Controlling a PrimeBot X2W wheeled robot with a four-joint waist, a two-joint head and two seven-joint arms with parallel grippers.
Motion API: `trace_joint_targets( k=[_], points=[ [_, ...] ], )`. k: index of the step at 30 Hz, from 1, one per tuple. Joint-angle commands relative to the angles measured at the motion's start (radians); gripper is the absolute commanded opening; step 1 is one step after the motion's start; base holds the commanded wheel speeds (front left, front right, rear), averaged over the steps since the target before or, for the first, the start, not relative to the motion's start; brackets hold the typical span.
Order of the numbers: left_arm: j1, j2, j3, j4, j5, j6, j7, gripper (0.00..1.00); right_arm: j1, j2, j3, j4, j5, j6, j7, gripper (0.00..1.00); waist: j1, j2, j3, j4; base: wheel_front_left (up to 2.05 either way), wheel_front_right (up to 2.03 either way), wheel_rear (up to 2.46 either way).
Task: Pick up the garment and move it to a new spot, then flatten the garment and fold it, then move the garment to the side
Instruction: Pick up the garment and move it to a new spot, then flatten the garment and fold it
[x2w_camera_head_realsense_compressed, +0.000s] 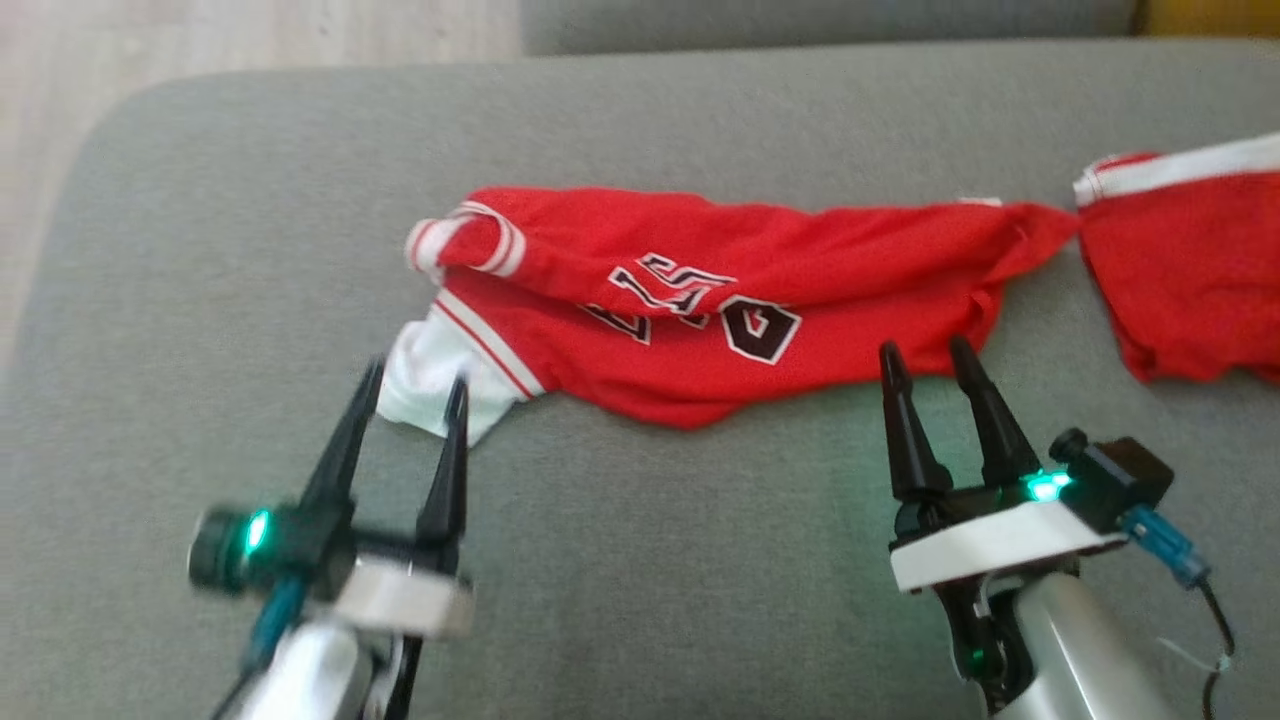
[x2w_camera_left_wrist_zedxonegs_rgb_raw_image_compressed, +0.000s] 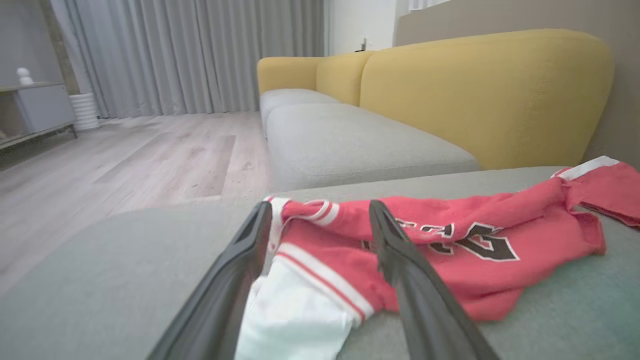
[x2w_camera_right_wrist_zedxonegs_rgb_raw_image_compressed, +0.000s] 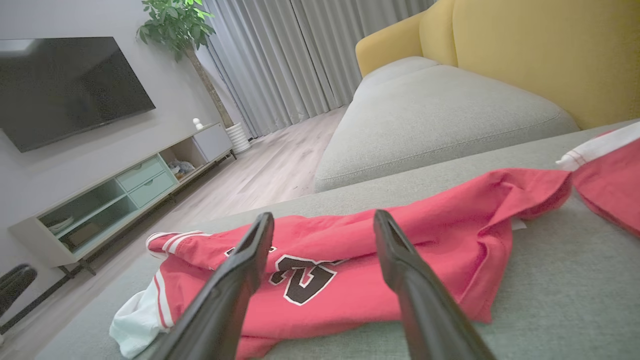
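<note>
The crumpled red fabric jersey (x2w_camera_head_realsense_compressed: 620, 240) runs left to right; our left gripper (x2w_camera_head_realsense_compressed: 416, 378), spread wide, straddles its white end, our right gripper (x2w_camera_head_realsense_compressed: 925, 348), equally wide, by its near edge

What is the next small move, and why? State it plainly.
Probably ease the left gripper forward and down onto the white end of the jersey, then close. Its jaws stand open with that end lying between the fingertips. The jersey is bunched and folded over itself on the grey cushion, so it needs pulling flat. The right gripper, also open, sits by the near edge.
</note>
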Motion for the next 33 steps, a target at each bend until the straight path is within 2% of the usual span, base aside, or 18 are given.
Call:
trace_joint_targets(
  k=[1, 6, 12, 18, 32, 33],
  points=[
    [0.001, 0.009, 0.057, -0.051, 0.0, 0.01, -0.005, 1.0, -0.007, -0.001, 0.024, -0.028, -0.006, -0.001, -0.011, 1.0, 0.0002, 0.0, -0.034, 0.031, 0.0, 0.0, 0.0],
    [0.096, -0.025, 0.1, -0.081, 0.016, 0.004, -0.005, 1.0, 0.009, -0.001, 0.031, -0.022, -0.008, -0.001, -0.011, 1.0, 0.0002, 0.0, -0.048, 0.041, 0.0, 0.0, 0.0],
    [0.072, -0.044, 0.114, -0.052, 0.052, -0.031, -0.005, 1.0, 0.001, -0.001, 0.042, -0.023, -0.013, -0.001, -0.011, 1.0, 0.0002, 0.0, -0.037, 0.023, 0.0, 0.0, 0.0],
    [-0.021, -0.037, 0.115, 0.103, 0.065, -0.043, 0.01, 1.0, -0.006, -0.001, 0.047, -0.028, -0.018, -0.001, -0.011, 1.0, 0.0002, 0.0, 0.001, -0.009, 0.0, 0.0, 0.0],
    [-0.254, -0.025, 0.145, 0.501, 0.035, -0.039, 0.138, 1.0, -0.044, -0.001, 0.028, -0.05, -0.027, -0.001, -0.011, 1.0, 0.0002, 0.0, 0.103, -0.055, 0.0, 0.0, 0.0],
    [-0.262, -0.025, 0.14, 0.525, 0.035, -0.046, 0.151, 0.74, -0.046, -0.001, 0.027, -0.051, -0.028, -0.001, -0.011, 1.0, 0.0002, 0.0, 0.106, -0.057, 0.0, 0.0, 0.0]
  ],
)
